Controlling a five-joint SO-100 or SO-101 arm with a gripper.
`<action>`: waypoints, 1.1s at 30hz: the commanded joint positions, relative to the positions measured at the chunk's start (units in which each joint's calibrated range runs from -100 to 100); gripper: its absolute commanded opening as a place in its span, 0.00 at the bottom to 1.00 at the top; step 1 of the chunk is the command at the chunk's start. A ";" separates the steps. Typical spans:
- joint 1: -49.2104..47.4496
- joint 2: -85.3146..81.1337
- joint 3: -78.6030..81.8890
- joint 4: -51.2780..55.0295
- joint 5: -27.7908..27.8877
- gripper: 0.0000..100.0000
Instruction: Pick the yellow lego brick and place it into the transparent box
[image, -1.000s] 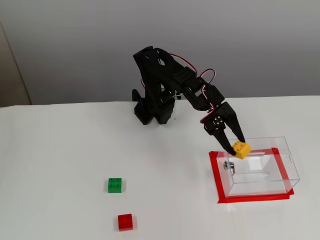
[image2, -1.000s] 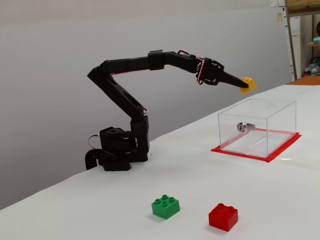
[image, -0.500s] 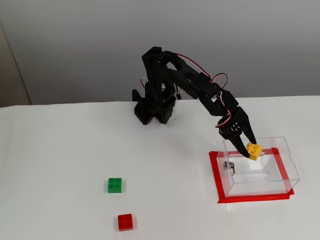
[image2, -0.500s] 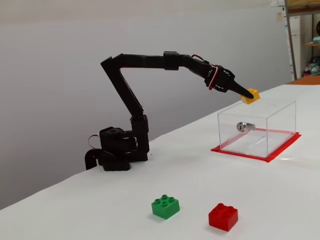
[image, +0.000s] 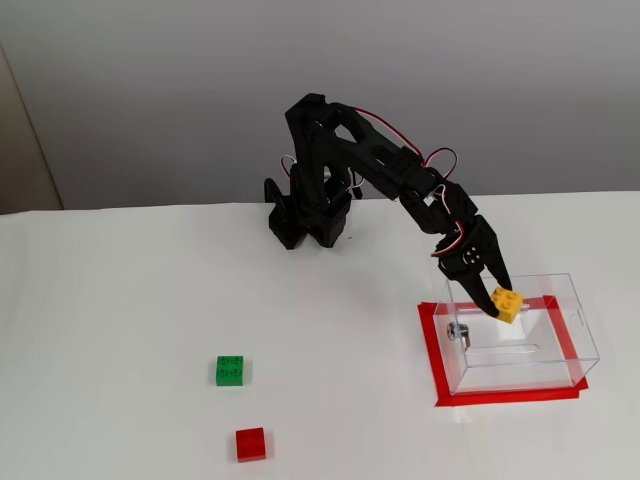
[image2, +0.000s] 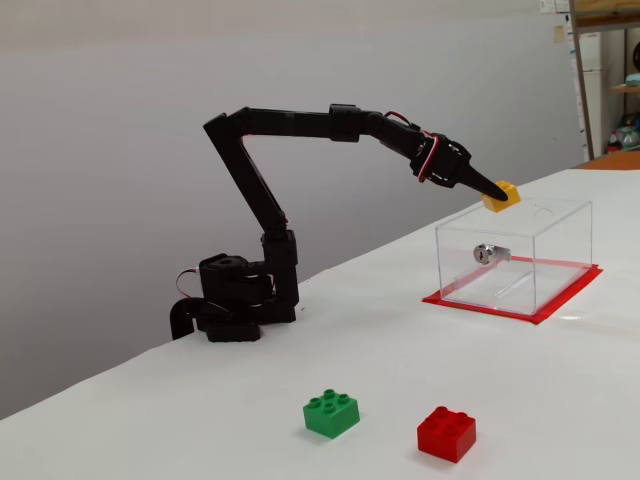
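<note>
Right of centre in both fixed views, my pincer (image: 497, 303) (image2: 497, 193) is clamped on the yellow lego brick (image: 507, 304) (image2: 502, 195), holding it just above the open top of the transparent box (image: 570, 335) (image2: 560, 255). My fingertips cover part of the brick, so its studs are hard to make out. The box is a clear rectangular shell with see-through walls; a small metal fitting (image: 458, 331) (image2: 486, 254) sits on one wall. It stands on a red rectangular patch (image: 432, 350) (image2: 570, 298) that shows as a border around its base. The box interior shows only faint lines through the glare.

At lower left of the higher view, a green brick (image: 229, 370) (image2: 332, 412) and a red brick (image: 250, 443) (image2: 446, 433) rest on the white, matte worktop (image: 120, 330) (image2: 200, 410), near each other and well apart from the box. Both are glossy plastic with round studs, clearest in the side view. My arm is black, with red and white wires running along it.
</note>
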 joint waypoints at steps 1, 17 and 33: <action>0.24 -0.75 -2.42 -0.33 0.26 0.33; 0.98 -1.26 -2.87 0.11 0.26 0.36; 14.95 -18.06 -1.88 10.99 -0.06 0.02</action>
